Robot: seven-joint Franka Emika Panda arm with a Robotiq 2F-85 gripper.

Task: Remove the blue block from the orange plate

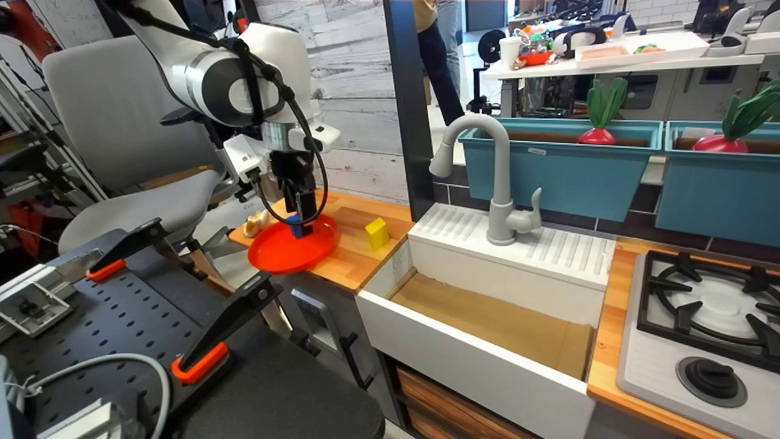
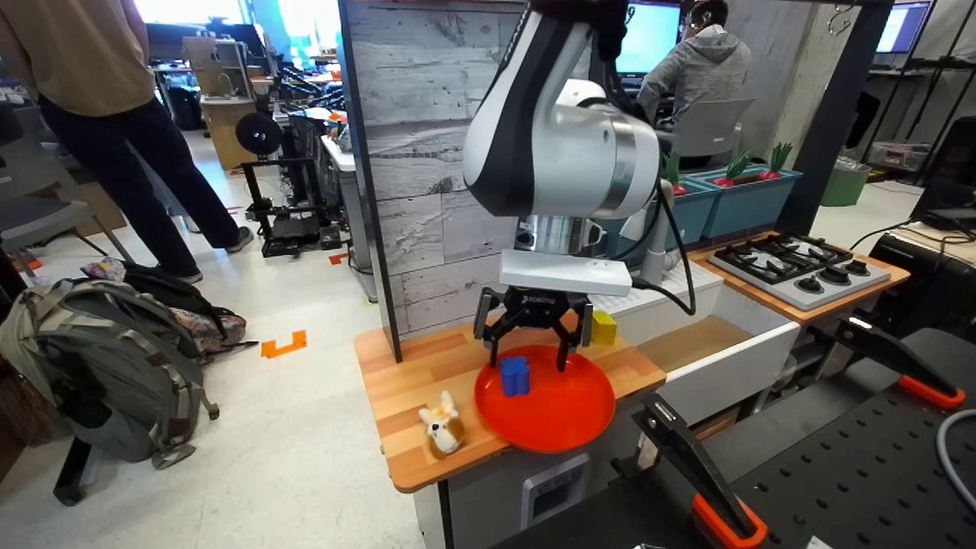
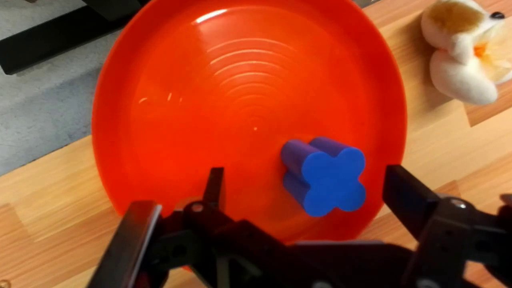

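Observation:
The blue block, a small piece with four rounded lobes, stands upright on the orange plate, off its centre. The block also shows in both exterior views, as does the plate, which lies on the wooden counter. My gripper is open and empty above the plate. In the wrist view the block sits between the two fingers, nearer the right one, with gaps on both sides. In an exterior view the gripper points down just behind the block.
A yellow block stands on the counter between plate and sink. A small plush toy sits beside the plate, near the counter edge. A grey faucet rises behind the sink. A wood-patterned wall panel stands behind the counter.

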